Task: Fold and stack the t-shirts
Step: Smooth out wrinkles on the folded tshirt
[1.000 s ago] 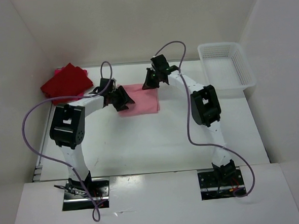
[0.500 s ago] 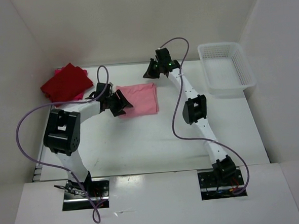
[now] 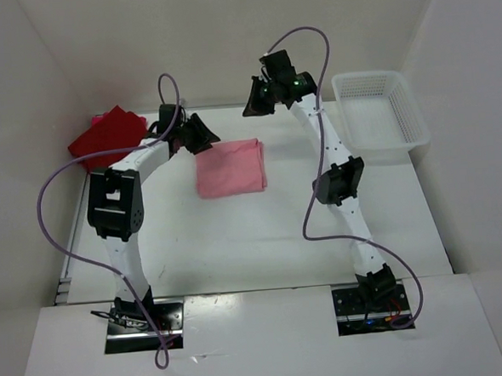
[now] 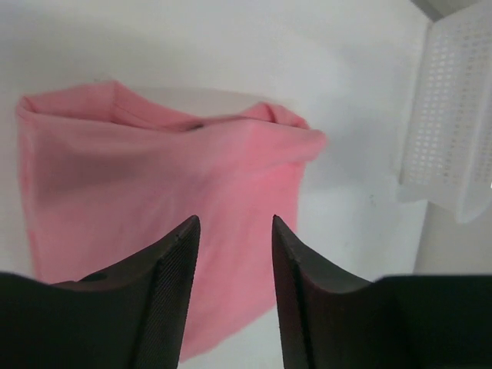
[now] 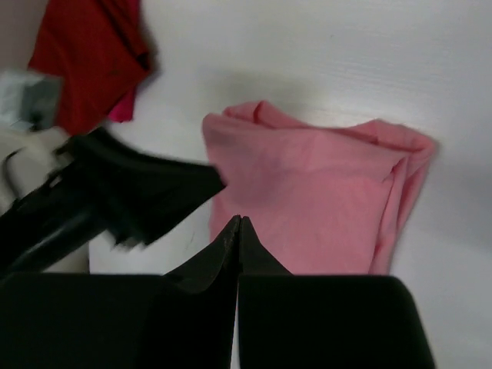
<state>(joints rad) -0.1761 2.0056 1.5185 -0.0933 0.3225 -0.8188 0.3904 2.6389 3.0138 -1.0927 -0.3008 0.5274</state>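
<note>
Comparing wrist cameras, we are seeing the basket (image 4: 450,115) from the left only; left gripper (image 4: 234,223) parted, right gripper (image 5: 240,221) closed, empty.

Robot lab cell. White table (image 3: 246,248) boxed in w/ plain white walls (image 3: 225,45). Arm base plate (image 3: 143,327) bolted at edge.

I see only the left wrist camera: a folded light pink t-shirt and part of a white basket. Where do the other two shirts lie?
Observer: The dark red t-shirt lies at the far left corner of the table, on top of the crimson-pink t-shirt, of which only an edge shows.
Operator: Does the right gripper hold something?
Observer: No. The right gripper is shut with nothing between its fingers.
</note>
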